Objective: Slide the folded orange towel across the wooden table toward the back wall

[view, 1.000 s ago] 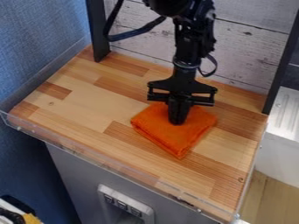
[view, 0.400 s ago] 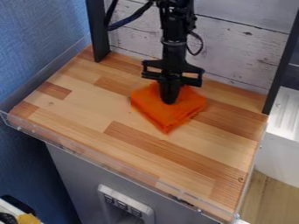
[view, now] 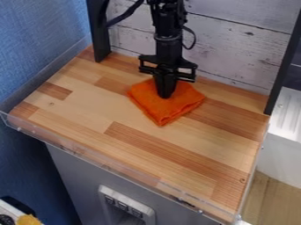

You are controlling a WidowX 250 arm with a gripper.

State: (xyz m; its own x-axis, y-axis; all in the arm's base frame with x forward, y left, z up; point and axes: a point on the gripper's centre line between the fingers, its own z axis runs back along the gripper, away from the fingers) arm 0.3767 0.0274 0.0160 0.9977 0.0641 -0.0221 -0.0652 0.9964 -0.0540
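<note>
Touching cloth: my black gripper [view: 165, 96] points down, its tips against the top of the folded orange cloth [view: 161, 113].
Fingers: drawn together; whether they pinch any fabric I cannot tell.
Cloth: flat on the wooden tabletop [view: 194, 151], nearer the back edge than the front, apart from both, one corner toward the front edge.
Back edge: I see a whitish plank wall [view: 235, 46] behind it, between two dark posts [view: 99, 33].
Front edge: a clear strip [view: 73, 150] runs along it.
</note>
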